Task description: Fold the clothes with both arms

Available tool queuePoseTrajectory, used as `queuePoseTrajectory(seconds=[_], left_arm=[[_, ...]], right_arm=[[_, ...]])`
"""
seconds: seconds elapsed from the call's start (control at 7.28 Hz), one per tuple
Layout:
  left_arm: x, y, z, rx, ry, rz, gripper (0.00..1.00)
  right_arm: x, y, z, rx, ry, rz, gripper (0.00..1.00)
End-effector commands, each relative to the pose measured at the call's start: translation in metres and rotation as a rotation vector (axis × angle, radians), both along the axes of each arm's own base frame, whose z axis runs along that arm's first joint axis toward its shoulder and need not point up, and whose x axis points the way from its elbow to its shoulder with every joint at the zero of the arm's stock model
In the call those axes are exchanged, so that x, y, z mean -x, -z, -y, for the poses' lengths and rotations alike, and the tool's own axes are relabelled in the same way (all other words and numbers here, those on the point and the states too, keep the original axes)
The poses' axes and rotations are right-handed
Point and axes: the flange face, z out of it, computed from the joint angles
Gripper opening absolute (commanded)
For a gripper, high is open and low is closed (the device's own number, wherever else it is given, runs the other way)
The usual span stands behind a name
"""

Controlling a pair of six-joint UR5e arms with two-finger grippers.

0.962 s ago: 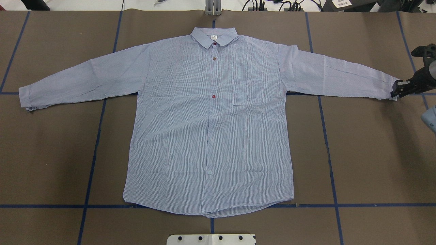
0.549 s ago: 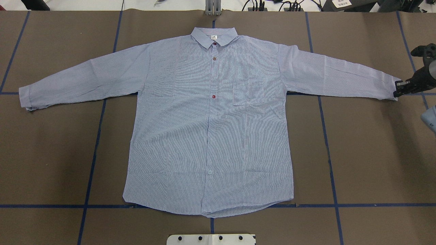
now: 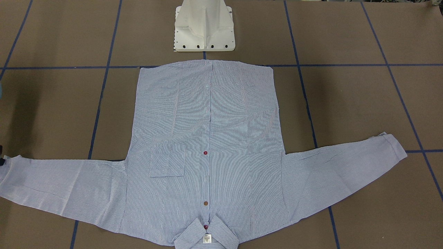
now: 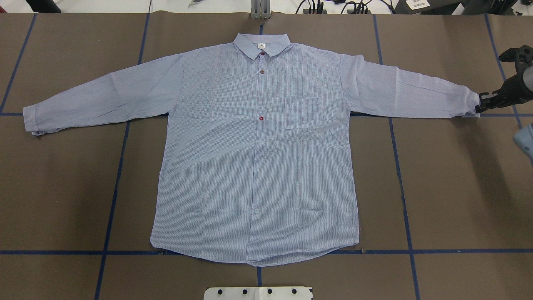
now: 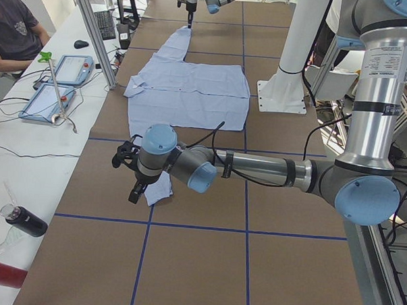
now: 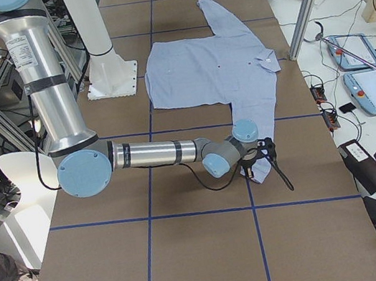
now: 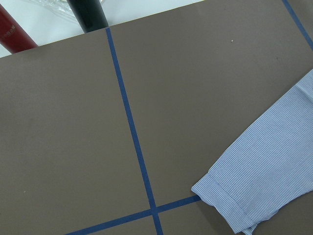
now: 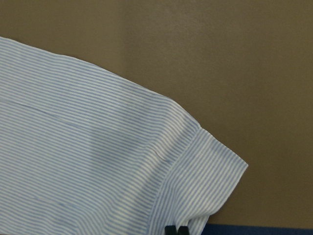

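Brown bench (image 4: 62,187) carrying a striped shirt (image 4: 258,166), flat, face up, sleeves spread. My right tool (image 4: 482,105) is clamped on the right cuff (image 8: 210,171); I'd lift slowly, folding inward. Left tool (image 5: 134,192) hovers beside the other cuff (image 7: 220,196); it is fully open.

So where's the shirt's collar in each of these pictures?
Front-facing: collar at bottom centre.
Overhead: collar at top centre.
Exterior left: collar at the left edge of the shirt.
Exterior right: collar at the shirt's right edge.
Left wrist: not in it.
Right wrist: not in it.
Landmark: the white base stands past the hem, opposite the collar.
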Motion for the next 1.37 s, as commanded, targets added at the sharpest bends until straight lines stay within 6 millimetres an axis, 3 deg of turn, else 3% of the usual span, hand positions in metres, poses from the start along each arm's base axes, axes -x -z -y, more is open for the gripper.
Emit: queuePoseTrajectory(seconds=[0.0,0.27,0.41,0.69,1.1,1.24], left_arm=[[0.000,0.000,0.000,-0.002,-0.002,0.001,1.00],[0.000,-0.002,-0.001,0.001,-0.002,0.001,1.00],[0.000,-0.002,-0.001,0.001,-0.001,0.002,1.00],[0.000,-0.004,-0.002,0.001,-0.002,0.003,1.00],[0.001,-0.018,-0.003,0.019,-0.005,0.012,1.00],[0.001,-0.020,-0.003,0.026,-0.004,0.012,1.00]], right_arm=[[-0.019,0.060,0.003,-0.070,0.013,0.108,0.00],[-0.027,0.113,0.002,-0.150,0.025,0.168,0.00],[-0.010,0.142,0.009,-0.187,0.046,0.184,0.00],[0.047,0.226,0.038,-0.255,0.112,0.219,0.00],[0.130,0.336,0.042,-0.234,0.169,0.277,0.00],[0.145,0.373,0.043,-0.226,0.155,0.308,0.00]])
